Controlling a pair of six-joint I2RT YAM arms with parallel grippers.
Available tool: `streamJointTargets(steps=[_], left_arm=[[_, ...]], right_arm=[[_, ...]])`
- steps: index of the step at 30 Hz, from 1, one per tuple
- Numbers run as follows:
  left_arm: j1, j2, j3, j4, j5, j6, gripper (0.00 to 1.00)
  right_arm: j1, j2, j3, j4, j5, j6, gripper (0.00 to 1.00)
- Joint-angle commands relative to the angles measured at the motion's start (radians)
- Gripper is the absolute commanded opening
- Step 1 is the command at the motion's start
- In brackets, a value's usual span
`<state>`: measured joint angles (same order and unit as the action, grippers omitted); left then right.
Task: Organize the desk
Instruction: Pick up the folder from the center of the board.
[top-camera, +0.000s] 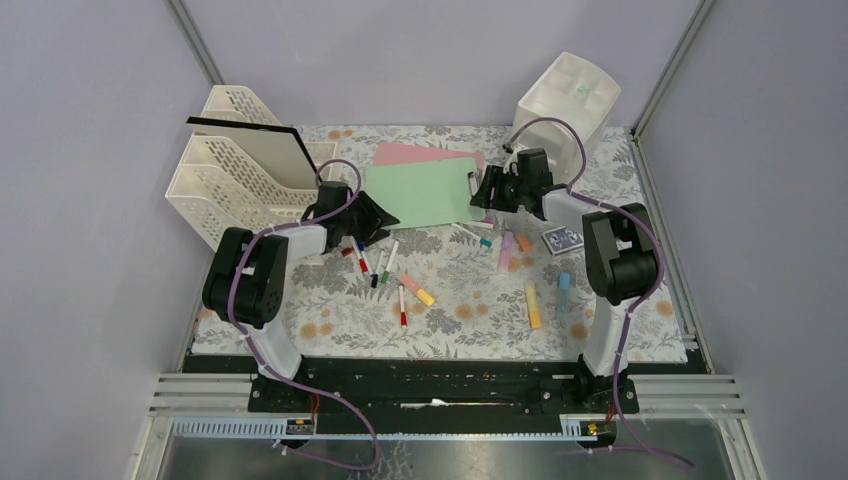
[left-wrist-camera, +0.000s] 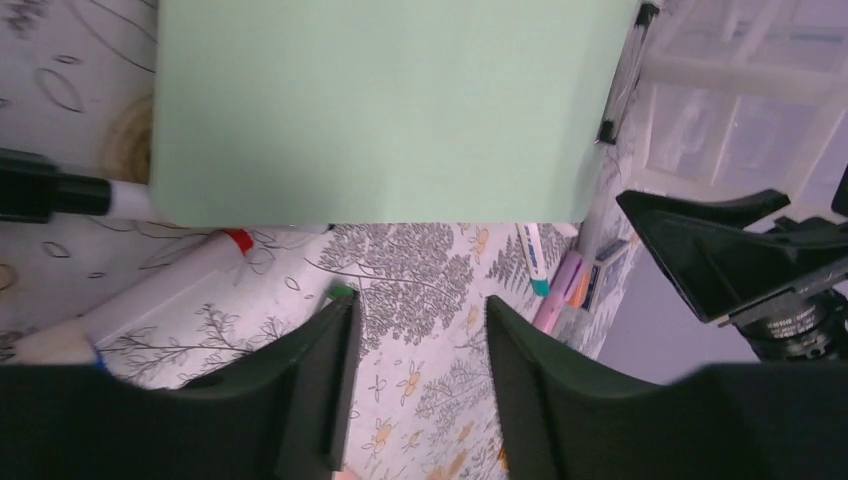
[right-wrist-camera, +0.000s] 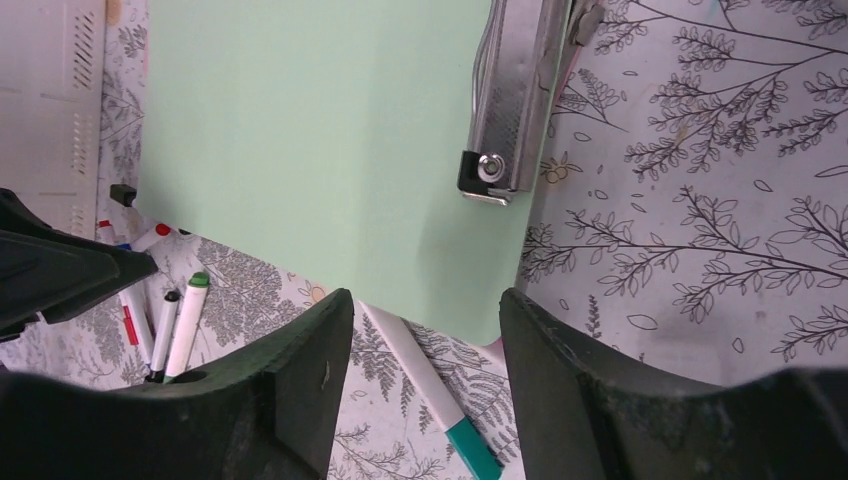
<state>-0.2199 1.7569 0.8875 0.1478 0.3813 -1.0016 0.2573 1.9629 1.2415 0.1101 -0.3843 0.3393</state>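
We flank the green clipboard (top-camera: 425, 190), long axis left-right at frame centre, left end effector (top-camera: 375, 222) and right end effector (top-camera: 480, 190) both released.

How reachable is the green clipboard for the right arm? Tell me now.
Likely yes: the right gripper hangs open over the clip-side edge of the clipboard, nothing between; only a teal-capped and a purple-capped marker lie close by.

Robot lab: rail-framed desk (top-camera: 450, 335) between bare walls (top-camera: 430, 50).
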Motion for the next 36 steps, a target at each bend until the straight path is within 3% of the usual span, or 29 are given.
streamJointTargets(steps=[1, 11, 19, 27, 36], left_arm=[[-0.005, 0.006, -0.002, 0.066, 0.064, -0.032, 0.50], [-0.010, -0.004, 0.019, 0.038, 0.066, -0.001, 0.49], [-0.066, -0.057, 0.161, -0.127, -0.002, 0.218, 0.57], [-0.093, -0.108, 0.212, -0.200, -0.166, 0.398, 0.69], [-0.035, -0.018, 0.244, -0.179, -0.251, 0.432, 0.71]], right_arm=[[0.009, -0.081, -0.001, 0.026, -0.034, 0.023, 0.62], [0.007, -0.087, 0.004, 0.015, -0.040, -0.010, 0.63], [0.008, -0.101, 0.018, -0.036, -0.171, -0.202, 0.72], [0.008, -0.019, 0.093, -0.079, -0.034, -0.160, 0.73], [0.014, 0.095, 0.207, -0.120, 0.010, -0.167, 0.75]])
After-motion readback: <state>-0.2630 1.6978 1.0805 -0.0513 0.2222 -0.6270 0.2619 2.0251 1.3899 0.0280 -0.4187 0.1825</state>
